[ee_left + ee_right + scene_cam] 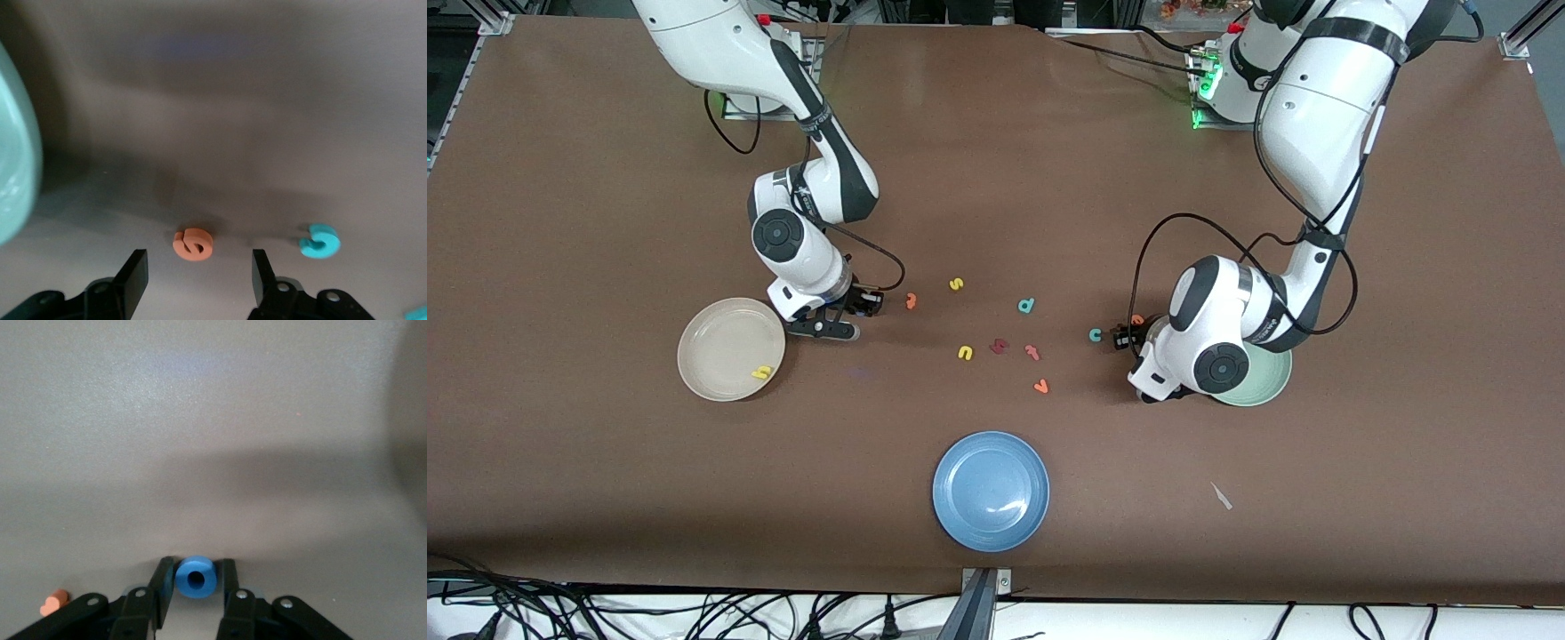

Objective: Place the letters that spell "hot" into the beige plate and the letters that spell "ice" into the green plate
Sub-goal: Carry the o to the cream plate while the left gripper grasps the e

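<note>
My right gripper [869, 303] [197, 581] is low on the table beside the beige plate [716, 342], which holds the yellow "h" [761, 372]. Its fingers closely flank the blue "o" [196, 577]: one touches it and a thin gap shows at the other. An orange letter lies just past it. My left gripper [1121, 336] [199, 261] is open and low, with the orange "e" [1137, 319] [193, 243] just ahead of its fingertips and the teal "c" [1095, 334] [320, 241] beside it. The green plate [1267, 382] [13, 180] is mostly hidden under the left wrist. A dark red letter lies mid-table.
Loose letters lie mid-table: a yellow "s" [956, 284], a teal "d" [1027, 306], a yellow "n" [965, 353], a pinkish "t"-like one [1032, 352] and an orange "v" [1040, 386]. A blue plate [991, 490] sits nearer the front camera.
</note>
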{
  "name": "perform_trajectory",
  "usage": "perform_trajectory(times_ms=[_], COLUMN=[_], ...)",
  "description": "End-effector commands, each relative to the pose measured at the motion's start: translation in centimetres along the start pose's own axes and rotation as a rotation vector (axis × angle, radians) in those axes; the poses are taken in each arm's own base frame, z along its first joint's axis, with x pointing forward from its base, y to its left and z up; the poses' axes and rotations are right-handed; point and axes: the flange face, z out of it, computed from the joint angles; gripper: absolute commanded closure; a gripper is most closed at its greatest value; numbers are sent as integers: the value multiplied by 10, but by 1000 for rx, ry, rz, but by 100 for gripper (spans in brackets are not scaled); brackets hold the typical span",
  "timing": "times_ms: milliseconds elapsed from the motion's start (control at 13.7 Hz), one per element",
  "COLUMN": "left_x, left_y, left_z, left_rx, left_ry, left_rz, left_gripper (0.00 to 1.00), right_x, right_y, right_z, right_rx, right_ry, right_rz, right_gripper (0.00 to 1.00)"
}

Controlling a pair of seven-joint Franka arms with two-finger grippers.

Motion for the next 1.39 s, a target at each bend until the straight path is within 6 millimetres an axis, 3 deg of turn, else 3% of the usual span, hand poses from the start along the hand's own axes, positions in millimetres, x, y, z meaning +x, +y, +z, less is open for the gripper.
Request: perform_trajectory(times_ms=[0, 219, 511, 657, 876, 949, 1095, 1314], left_x=[-6, -4, -4, -4, -4, -5, -11, -1], left_y=[-3, -10, -8, -8, -7, -7, -13, -46], left_z=[12, 17, 16, 15, 4, -2, -33, -82], left_rx=[-16, -12, -20, -20, -30, -34, -47, -46], left_ry=[-19, -30, -31, -29, -19, -14, 8, -12], left_rz=[-80, -89, -92, -92, -90, -90, -90, -104], left_gripper=[40, 42, 77, 85, 87, 87, 87, 87], right_x=[-4, -4, -4, 1, 14, 24, 42, 65], right_y=[3, 3, 3, -1, -3, 2, 25, 86], right_z=[0, -1, -1, -9, -27, -39, -62, -79], right_rx=[-5, -4, -4, 4, -14, -45, -100, -136], right_ry=[14, 15, 15, 23, -11, -5, 4, -1], right_rz=[-10, -7, -7, -14, -23, -48, -133, -327], right_gripper=[68, 70, 74, 76, 76, 76, 76, 76])
